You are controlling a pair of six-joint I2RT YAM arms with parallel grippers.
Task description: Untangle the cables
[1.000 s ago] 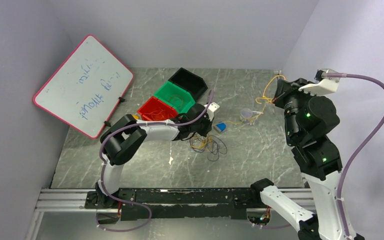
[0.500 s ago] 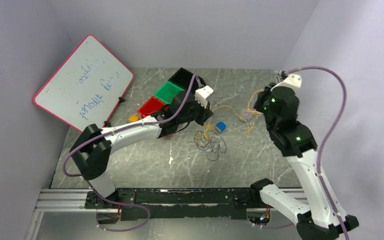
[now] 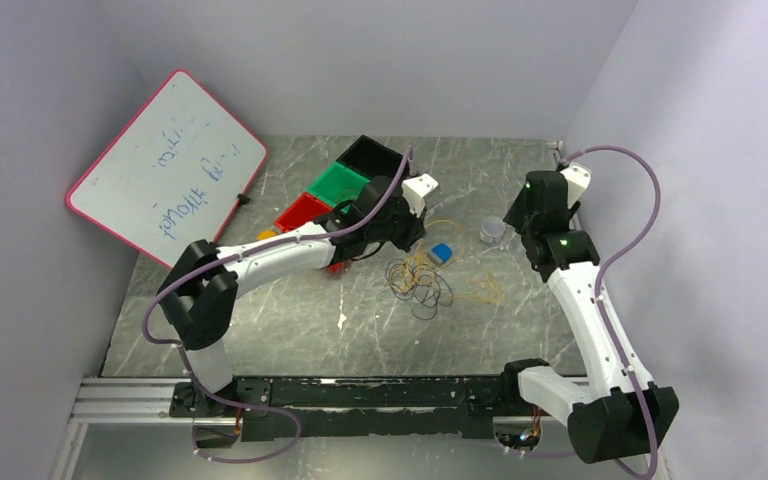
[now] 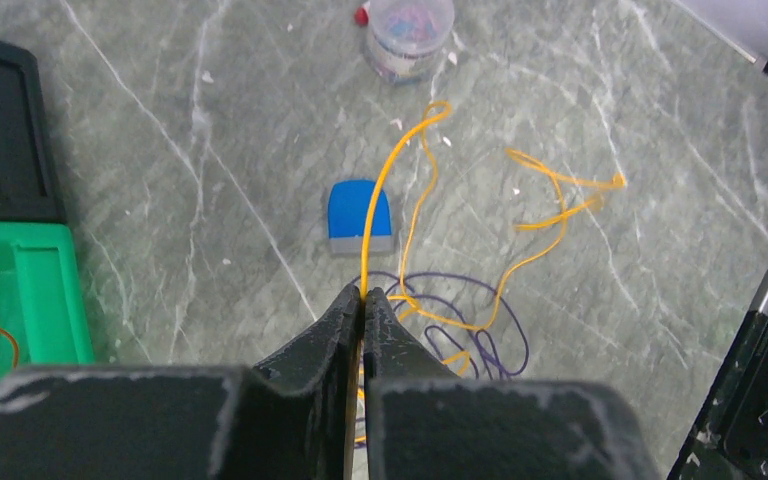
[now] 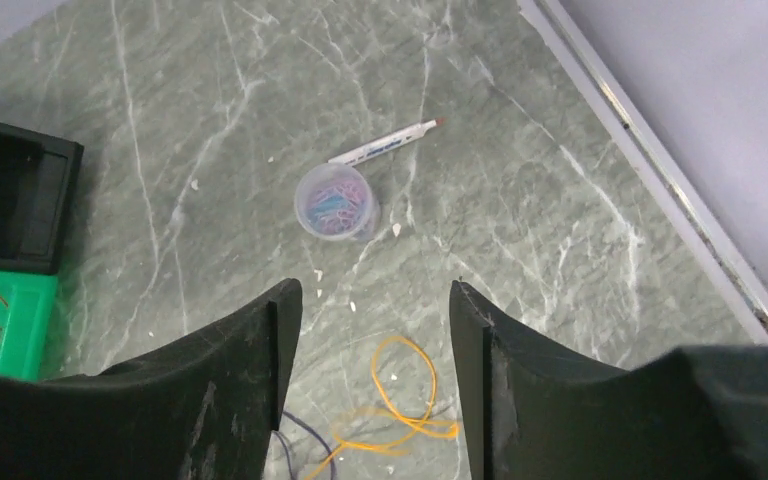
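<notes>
The cables point(image 3: 420, 285) lie in a loose clump mid-table, dark purple loops point(image 4: 480, 335) mixed with orange strands. My left gripper point(image 4: 363, 297) hovers above the clump, shut on one orange cable point(image 4: 400, 160) that runs from its tips down across the table. The far end of the orange cable point(image 5: 410, 395) lies slack in a loop on the stone. My right gripper point(image 5: 375, 300) hangs open above that loop with nothing between its fingers, the loop showing in the gap.
A blue block point(image 4: 360, 212) sits beside the clump. A clear cup of paper clips point(image 5: 335, 200) and a marker point(image 5: 385, 148) lie further back. Black point(image 3: 375, 155), green point(image 3: 338, 183) and red point(image 3: 303, 210) bins stand at the back left. A whiteboard point(image 3: 165, 165) leans on the left wall.
My right gripper came down from high up, opened and let go of the orange cable, whose end now lies on the table. The left gripper stayed shut on it, rising higher.
</notes>
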